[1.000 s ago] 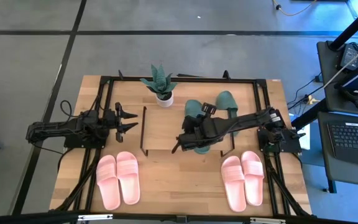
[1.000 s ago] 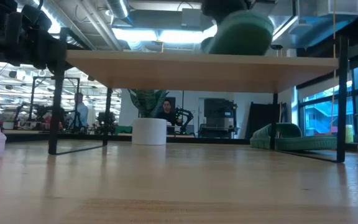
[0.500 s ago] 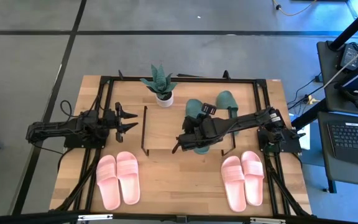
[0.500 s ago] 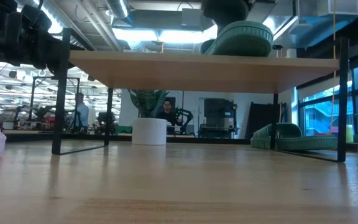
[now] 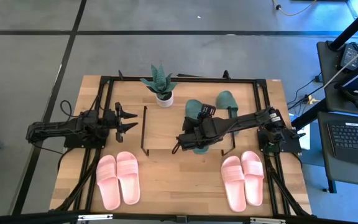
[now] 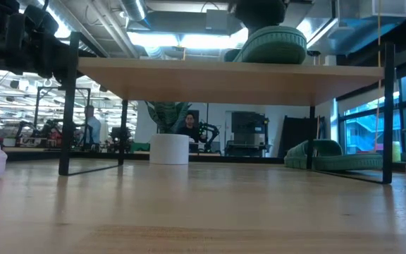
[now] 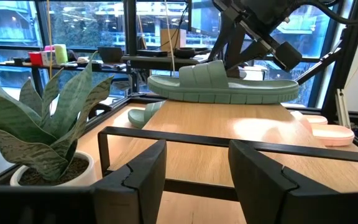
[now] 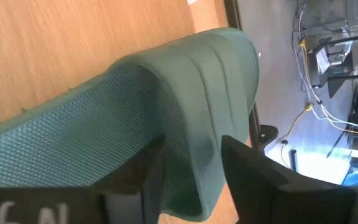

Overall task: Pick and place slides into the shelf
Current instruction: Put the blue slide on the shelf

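The shelf (image 5: pixel 163 134) stands mid-table, with a light wooden top board on black wire legs. One dark green slide (image 7: pixel 222 84) lies on the top board, and my right gripper (image 5: pixel 194 138) is opening on it from above. The second green slide (image 5: pixel 227 102) lies on the table by the shelf's far right corner. Two pink pairs lie near the table's near edge, one on the left (image 5: pixel 119 179) and one on the right (image 5: pixel 243 179). My left gripper (image 5: pixel 129 121) waits open and empty, left of the shelf. My right gripper is letting go of the wide strap of the green slide at its edge (image 8: pixel 194 162), one finger on either side. The fingers come from above, slanting from the table's right. The slide lies level, with its sole on the shelf's top board (image 6: pixel 189 70).
A potted plant in a white pot (image 5: pixel 161 84) stands at the shelf's far left corner. Black frame rails (image 5: pixel 104 99) run along the table's sides and far edge. The space under the shelf board (image 6: pixel 210 134) is open.
My right gripper has gone down a little with the green slide. The slide was tilted just above the shelf board and now lies level on it.
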You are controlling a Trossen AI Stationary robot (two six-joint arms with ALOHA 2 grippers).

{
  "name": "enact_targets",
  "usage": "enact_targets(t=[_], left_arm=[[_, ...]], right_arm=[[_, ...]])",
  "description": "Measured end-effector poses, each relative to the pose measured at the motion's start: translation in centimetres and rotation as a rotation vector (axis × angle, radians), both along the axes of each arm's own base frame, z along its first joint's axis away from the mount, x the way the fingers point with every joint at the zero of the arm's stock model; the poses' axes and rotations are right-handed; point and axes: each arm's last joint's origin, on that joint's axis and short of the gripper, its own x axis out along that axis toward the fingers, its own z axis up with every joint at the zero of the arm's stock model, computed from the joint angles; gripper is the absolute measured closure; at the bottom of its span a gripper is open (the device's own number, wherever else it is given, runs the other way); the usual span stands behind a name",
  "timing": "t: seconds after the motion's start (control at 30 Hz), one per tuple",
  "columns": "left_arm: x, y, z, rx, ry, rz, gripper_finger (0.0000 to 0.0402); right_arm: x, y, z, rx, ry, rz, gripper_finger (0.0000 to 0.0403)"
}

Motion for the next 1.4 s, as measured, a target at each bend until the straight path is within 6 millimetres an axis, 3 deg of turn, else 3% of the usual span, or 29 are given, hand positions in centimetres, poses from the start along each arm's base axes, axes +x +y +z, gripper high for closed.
enact_targets(t=[0.23, 0.33, 0.47, 0.67, 0.83, 1.0, 1.17, 1.4], left_arm=[[0.0, 0.0, 0.0, 0.0, 0.0, 0.0, 0.0235], [0.0, 0.0, 0.0, 0.0, 0.0, 0.0, 0.0235], [0.0, 0.0, 0.0, 0.0, 0.0, 0.001, 0.0235], [0.0, 0.0, 0.0, 0.0, 0.0, 0.001, 0.0235], [0.0, 0.0, 0.0, 0.0, 0.001, 0.001, 0.0235], [0.0, 0.0, 0.0, 0.0, 0.001, 0.001, 0.0235], [0.0, 0.0, 0.0, 0.0, 0.001, 0.001, 0.0235], [0.0, 0.0, 0.0, 0.0, 0.001, 0.001, 0.0235]], right_arm=[[0.3, 0.3, 3.3, 0.08, -0.127, 0.0, 0.0219], [0.2, 0.5, 5.3, 0.184, -0.137, 0.088, 0.0218], [-0.7, 0.5, 8.7, 0.2, -0.205, 0.194, 0.0218], [-5.8, -1.2, 14.5, 0.164, -0.305, 0.315, 0.0218], [-11.4, -3.0, 16.8, 0.033, -0.372, 0.256, 0.0218], [-15.7, -5.3, 15.0, -0.004, -0.308, 0.183, 0.0218], [-18.5, -7.4, 11.4, -0.01, -0.212, 0.077, 0.0218], [-20.2, -9.4, 5.3, 0.141, -0.04, 0.273, 0.0218]])
